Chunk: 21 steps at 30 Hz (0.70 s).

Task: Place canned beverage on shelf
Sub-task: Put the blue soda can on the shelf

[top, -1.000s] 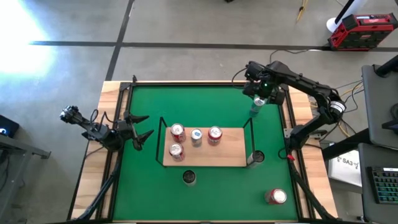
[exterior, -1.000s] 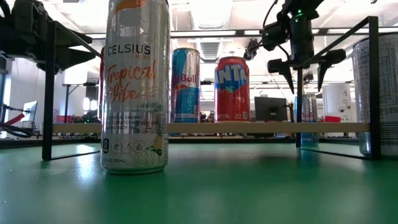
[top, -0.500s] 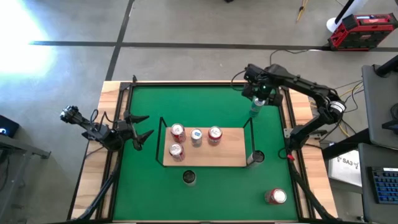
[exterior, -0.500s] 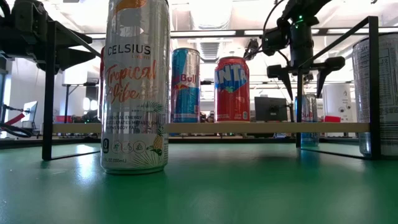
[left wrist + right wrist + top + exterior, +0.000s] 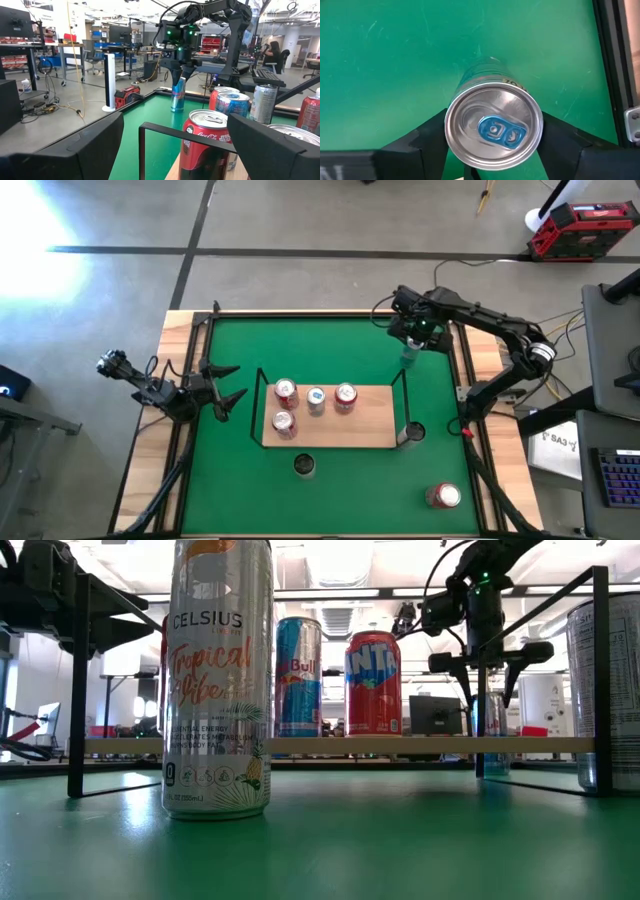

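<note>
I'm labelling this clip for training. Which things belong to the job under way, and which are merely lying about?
Job in hand:
- slim blue can between the right gripper's fingers
- shelf, four cans already on it

Lying about:
- Celsius can in front of the shelf
- silver can past its right end
- red can near the right corner
- left gripper, idle at the left edge

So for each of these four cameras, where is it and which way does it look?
High: overhead, straight down; both arms, shelf.
Low: mat level, across the table; right gripper descending.
Left wrist: looks across the shelf toward the right arm.
Right wrist: straight down, fingers beside the blue-tabbed can.
Shared: that can also appears in the left wrist view.
</note>
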Each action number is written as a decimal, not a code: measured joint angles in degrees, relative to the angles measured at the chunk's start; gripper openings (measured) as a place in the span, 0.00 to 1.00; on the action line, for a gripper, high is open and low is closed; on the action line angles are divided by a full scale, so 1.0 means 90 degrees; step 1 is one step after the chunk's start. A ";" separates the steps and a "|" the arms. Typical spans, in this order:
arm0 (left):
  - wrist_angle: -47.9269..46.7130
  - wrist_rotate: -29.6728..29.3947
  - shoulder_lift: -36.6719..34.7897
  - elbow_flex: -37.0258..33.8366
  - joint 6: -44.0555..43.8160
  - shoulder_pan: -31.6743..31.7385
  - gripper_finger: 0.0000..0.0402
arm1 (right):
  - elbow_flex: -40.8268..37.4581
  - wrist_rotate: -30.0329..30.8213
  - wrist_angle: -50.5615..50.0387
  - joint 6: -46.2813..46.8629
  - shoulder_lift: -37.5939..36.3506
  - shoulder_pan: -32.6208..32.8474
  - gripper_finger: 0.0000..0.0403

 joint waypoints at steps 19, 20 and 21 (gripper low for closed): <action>-0.0001 0.0000 -0.0001 0.0000 -0.0001 -0.0002 0.85 | 0.1405 -0.0166 -0.0313 -0.0819 -0.0027 0.0106 0.58; -0.0001 0.0000 0.0000 0.0000 -0.0001 0.0000 0.85 | 0.1495 -0.0173 -0.0371 -0.0972 -0.0024 0.0168 0.58; 0.0000 0.0000 0.0001 0.0000 -0.0001 -0.0002 0.85 | 0.1579 -0.0176 -0.0427 -0.1140 -0.0024 0.0237 0.58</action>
